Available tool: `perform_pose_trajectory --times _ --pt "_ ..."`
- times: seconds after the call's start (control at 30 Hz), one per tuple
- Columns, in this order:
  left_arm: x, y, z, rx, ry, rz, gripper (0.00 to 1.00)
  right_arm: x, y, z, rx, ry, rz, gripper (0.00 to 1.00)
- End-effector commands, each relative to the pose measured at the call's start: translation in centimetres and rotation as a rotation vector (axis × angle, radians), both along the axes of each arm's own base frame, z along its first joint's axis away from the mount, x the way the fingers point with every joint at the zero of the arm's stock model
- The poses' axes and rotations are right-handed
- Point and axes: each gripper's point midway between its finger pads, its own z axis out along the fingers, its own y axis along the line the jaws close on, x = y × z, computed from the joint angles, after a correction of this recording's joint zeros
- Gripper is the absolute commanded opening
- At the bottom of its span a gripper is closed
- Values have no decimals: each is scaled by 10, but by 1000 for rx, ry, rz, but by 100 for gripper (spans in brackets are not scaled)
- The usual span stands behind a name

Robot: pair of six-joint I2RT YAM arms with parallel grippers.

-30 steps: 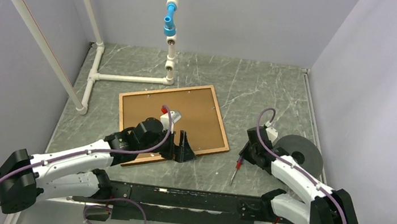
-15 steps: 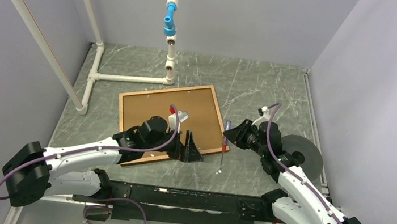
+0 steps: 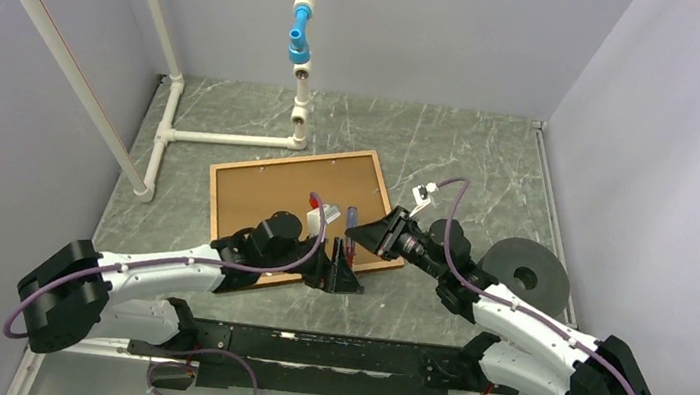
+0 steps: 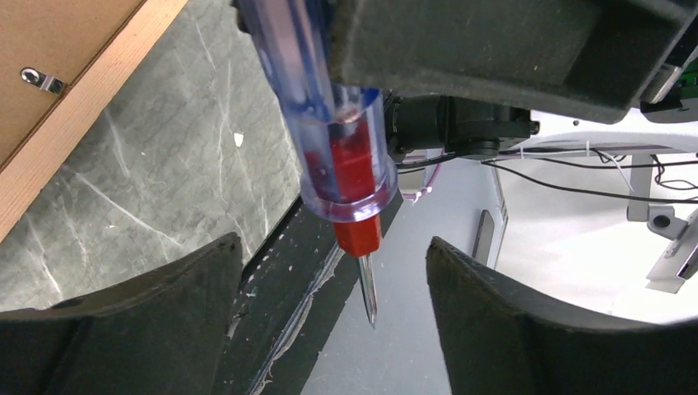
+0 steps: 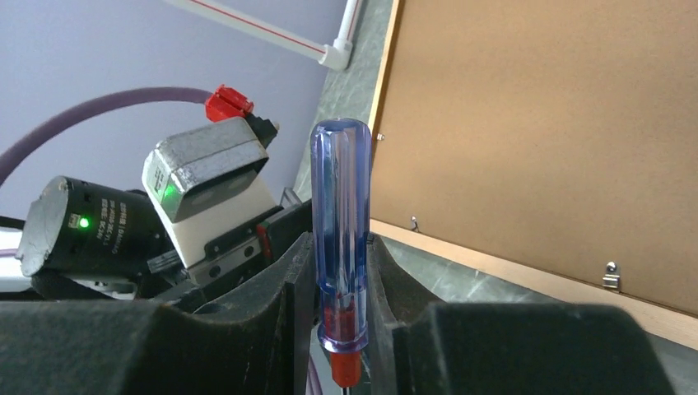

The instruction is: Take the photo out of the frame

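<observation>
The photo is not visible in any view. The frame (image 3: 292,160) lies face down on the counter (image 3: 453,150) with its brown backing board (image 3: 266,192) uppermost, so the print is presumably under that board. The frame's near right corner sits just beyond the two sets of jaws, which meet right at its edge.

The right gripper (image 3: 369,232) has its jaws pinching a screwdriver (image 3: 350,226) by the clear blue handle, blade pointing down. The left gripper (image 3: 337,272) has its jaws spread wide on either side of the tool's lower end and touches it on neither side.

This looks like a handover of the tool before the backing is freed; the board sits in the frame with nothing undone. The left jaws should close squarely on the handle below the right jaws' hold before the right ones let go. Otherwise the tool could tip or drop.

The left wrist view alone shows the gaps beside the screwdriver (image 4: 342,156), its bare tip hanging free, and a small metal clip (image 4: 41,80) on the board, up and left of the jaws. The right wrist view alone shows the pinch on the handle (image 5: 339,239) and another clip (image 5: 609,276) near the board's edge, right of the jaws. The top view shows most of the frame but none of these details.
</observation>
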Motion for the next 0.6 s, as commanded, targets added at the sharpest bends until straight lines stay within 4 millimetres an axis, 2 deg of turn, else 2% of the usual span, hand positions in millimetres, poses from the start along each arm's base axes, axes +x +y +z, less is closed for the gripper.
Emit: perform_pose_trajectory --times 0.0,0.07,0.1,0.13,0.2,0.23,0.3,0.33,0.4,0.43,0.5,0.57 --pt "1 -4 6 -34 -42 -1 78 10 7 55 147 -89 -52 0" --pt "1 -2 5 -36 -55 5 64 10 5 58 150 -96 -68 0" --pt "1 0 4 -36 -61 5 52 10 4 59 146 -97 -76 0" --pt "1 0 4 -40 -72 4 40 10 3 60 145 -100 -79 0" --pt "2 2 6 -52 -97 6 8 8 3 61 139 -106 -70 0" --pt "2 3 7 -57 -111 10 0 5 4 61 133 -112 -50 0" --pt "2 5 10 -69 -154 -2 0 -2 6 58 96 -123 -3 2" --pt "1 6 10 -63 -181 -16 0 -4 5 57 55 -148 15 15" --pt "-4 8 10 -49 -230 -64 0 -10 1 46 -59 -176 57 53" --pt "-7 10 9 -37 -257 -100 0 -13 -2 42 -118 -198 89 66" --pt "-16 13 7 -14 -299 -183 0 -20 -13 32 -240 -216 145 80" --pt "-31 15 6 -14 -334 -298 0 -33 -23 30 -293 -248 250 91"
